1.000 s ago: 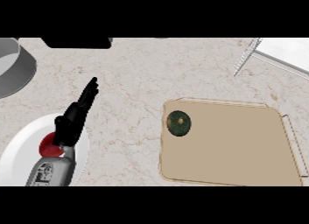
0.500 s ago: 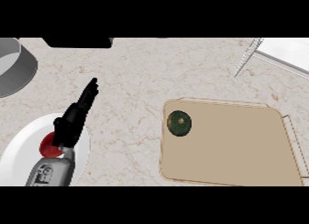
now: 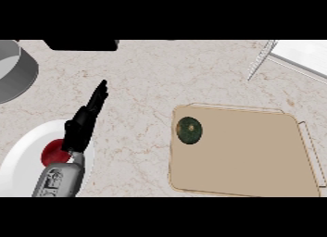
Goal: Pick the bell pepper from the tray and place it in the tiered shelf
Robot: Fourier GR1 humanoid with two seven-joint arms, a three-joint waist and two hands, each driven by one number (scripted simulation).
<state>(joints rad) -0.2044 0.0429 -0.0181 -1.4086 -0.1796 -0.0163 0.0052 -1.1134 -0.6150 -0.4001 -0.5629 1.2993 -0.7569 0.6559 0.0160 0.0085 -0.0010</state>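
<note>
A dark green bell pepper [image 3: 189, 130] lies on the tan tray [image 3: 254, 157], near the tray's left edge. The white wire tiered shelf [image 3: 296, 58] shows at the upper right corner. My left hand [image 3: 84, 120] is at the left, well away from the tray, with its fingers straight and pointing up and to the right; it holds nothing. My right hand is out of the picture.
A white plate [image 3: 19, 164] with a red object [image 3: 53, 149] on it lies under my left forearm at the lower left. A grey round pot [image 3: 9, 69] stands at the upper left. A black object [image 3: 80, 44] sits at the counter's far edge.
</note>
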